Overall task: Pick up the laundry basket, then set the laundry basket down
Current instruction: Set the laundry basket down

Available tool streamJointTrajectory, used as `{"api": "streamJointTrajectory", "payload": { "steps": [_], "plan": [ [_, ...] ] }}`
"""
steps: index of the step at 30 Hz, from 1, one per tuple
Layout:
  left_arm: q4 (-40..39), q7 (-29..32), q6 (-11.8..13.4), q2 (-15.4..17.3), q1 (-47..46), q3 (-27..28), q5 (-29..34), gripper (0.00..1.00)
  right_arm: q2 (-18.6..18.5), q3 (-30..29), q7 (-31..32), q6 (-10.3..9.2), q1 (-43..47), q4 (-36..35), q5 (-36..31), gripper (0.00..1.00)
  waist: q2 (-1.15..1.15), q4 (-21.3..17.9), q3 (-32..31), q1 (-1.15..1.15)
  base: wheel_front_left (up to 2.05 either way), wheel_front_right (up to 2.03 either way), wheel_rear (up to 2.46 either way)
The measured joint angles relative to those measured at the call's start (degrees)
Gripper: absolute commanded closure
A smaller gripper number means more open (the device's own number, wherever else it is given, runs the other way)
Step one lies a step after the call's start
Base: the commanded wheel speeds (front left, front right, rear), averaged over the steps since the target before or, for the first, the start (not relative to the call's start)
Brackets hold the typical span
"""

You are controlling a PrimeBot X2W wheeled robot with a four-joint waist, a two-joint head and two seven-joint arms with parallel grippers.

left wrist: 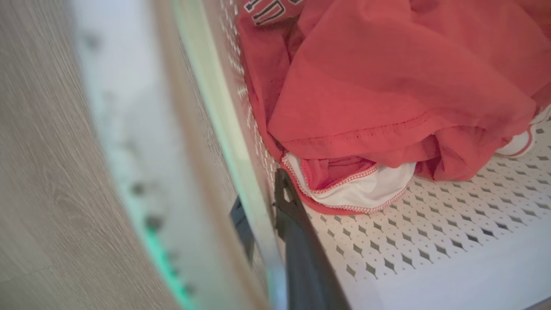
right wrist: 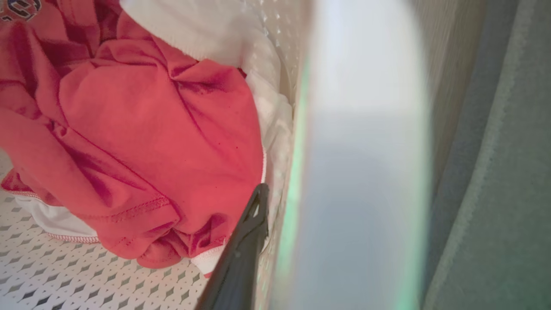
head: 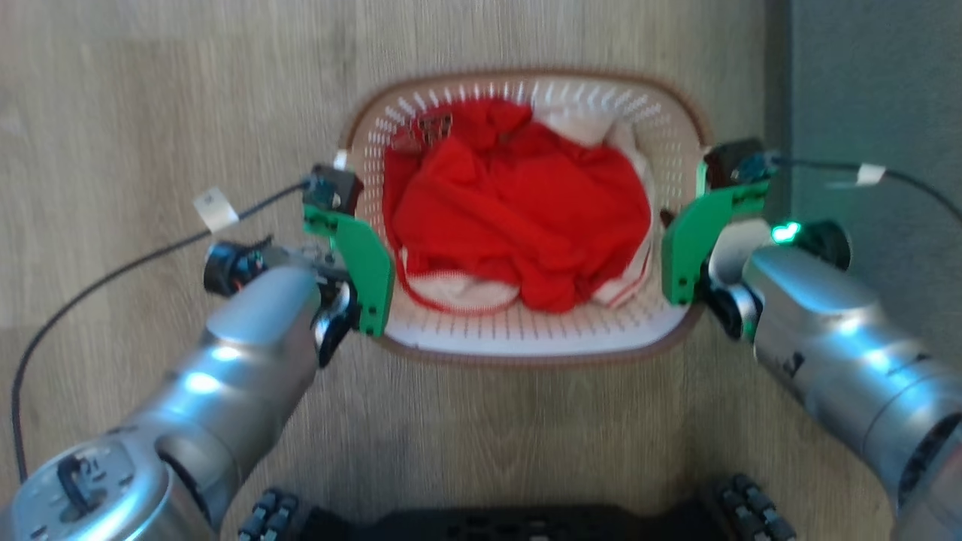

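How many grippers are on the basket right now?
2. The left gripper straddles the laundry basket at its left wall, a finger each side. The right gripper is at the right wall, one finger inside; outer finger hidden by the rim.

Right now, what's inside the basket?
Red clothes piled over white clothes, with bare basket floor beside them. Anything under the pile is covered.
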Motion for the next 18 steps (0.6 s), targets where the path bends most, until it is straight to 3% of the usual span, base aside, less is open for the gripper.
{"api": "streamJointTrajectory", "payload": {
  "steps": [10,18],
  "plan": [
    [-1.20,-1.77,2.22,0.15,-5.09,-0.02,0.38,1.00,-0.16,-0.54,-2.66,0.10,-5.12,1.26,1.03,1.00,0.00,0.07,9.05,0.00,0.00,0.00,0.00],
    [-1.52,-1.82,2.42,0.14,-6.52,-0.07,0.38,1.00,-0.25,-0.24,-4.37,0.47,-6.72,2.34,0.92,1.00,0.00,0.07,13.24,-0.01,0.00,0.00,0.00]
  ]
}}
